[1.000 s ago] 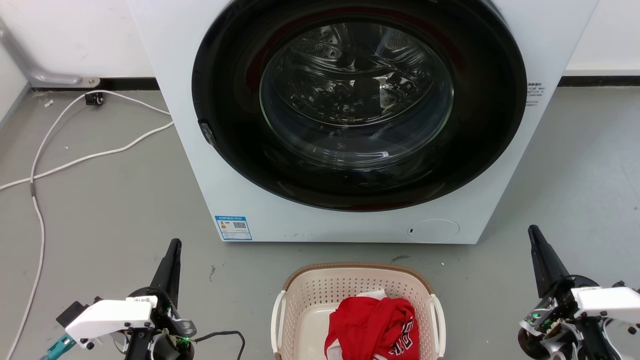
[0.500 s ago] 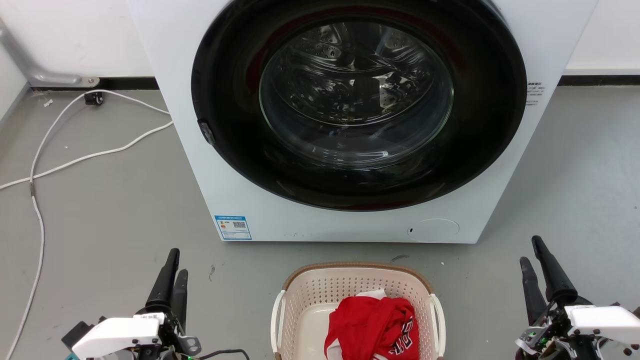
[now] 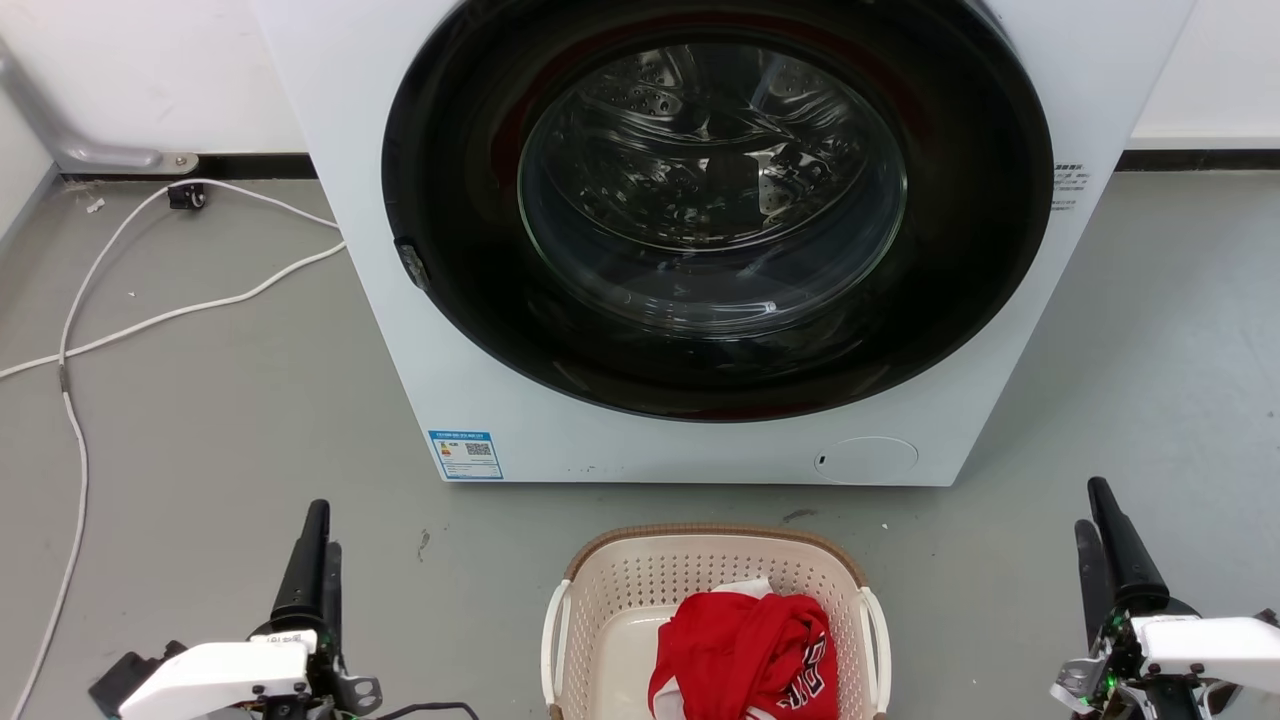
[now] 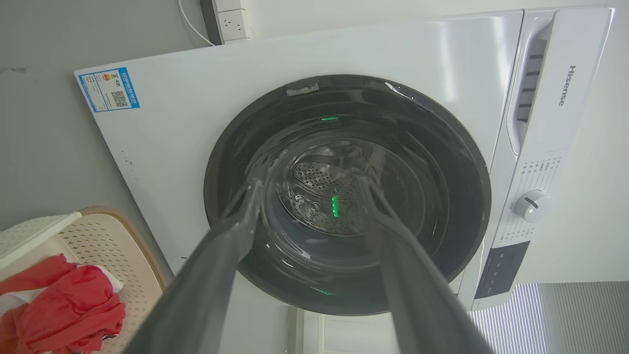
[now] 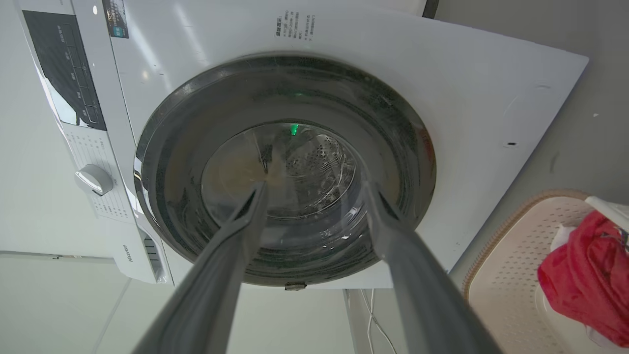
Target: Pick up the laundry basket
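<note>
The cream laundry basket (image 3: 640, 585) with a brown rim and white side handles stands on the grey floor at the bottom centre of the head view, a red garment (image 3: 745, 650) lying in it. My left gripper (image 3: 325, 527) is open well to the basket's left, fingers pointing at the washer. My right gripper (image 3: 1090, 505) is open well to its right. Neither touches the basket. In the left wrist view the basket (image 4: 123, 246) sits at the lower left, beside the spread left gripper (image 4: 309, 182). The right wrist view has the basket (image 5: 511, 265) at the lower right of the open right gripper (image 5: 314, 184).
A white front-loading washing machine (image 3: 420, 330) with its round glass door (image 3: 715, 190) shut stands just behind the basket. White cables (image 3: 120, 300) trail over the floor at the left. Open grey floor lies on both sides of the basket.
Both grippers have sunk lower in the head view and drifted outward, away from the basket. Each showed one finger a second ago and now shows two. The basket has not moved.
</note>
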Available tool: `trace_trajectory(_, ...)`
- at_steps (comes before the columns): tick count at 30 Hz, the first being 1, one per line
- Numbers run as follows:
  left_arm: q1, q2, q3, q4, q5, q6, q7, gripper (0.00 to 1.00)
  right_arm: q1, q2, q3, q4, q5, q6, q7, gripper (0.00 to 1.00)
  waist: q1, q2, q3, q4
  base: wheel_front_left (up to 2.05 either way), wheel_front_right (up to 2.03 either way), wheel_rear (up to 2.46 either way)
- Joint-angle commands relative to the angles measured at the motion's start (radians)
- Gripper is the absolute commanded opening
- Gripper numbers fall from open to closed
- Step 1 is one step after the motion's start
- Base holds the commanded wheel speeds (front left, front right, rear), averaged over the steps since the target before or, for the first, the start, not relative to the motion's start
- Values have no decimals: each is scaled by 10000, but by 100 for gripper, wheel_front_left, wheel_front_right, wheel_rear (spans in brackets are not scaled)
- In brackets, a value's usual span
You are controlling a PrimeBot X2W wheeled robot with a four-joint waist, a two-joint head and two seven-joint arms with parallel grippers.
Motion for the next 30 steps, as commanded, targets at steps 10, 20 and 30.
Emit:
trace_trajectory(10, -47, 44, 787, -510, 1397, -20, -435, 100, -241, -28, -260, -1047, -2486, 17, -441, 100, 0, 0, 28, 13, 0, 0, 0)
trace_trajectory(20, -88, 43, 858, -1852, 3779, 351, -779, 100, -183, -27, 102, -2325, -5522, 19, -791, 100, 0, 0, 98, 33, 0, 0, 0)
trace_trajectory(30, 251, 43, -528, -3168, 6996, 837, -1147, 100, -18, -25, 551, -2981, -8320, 20, -1167, 100, 0, 0, 164, 26, 0, 0, 0)
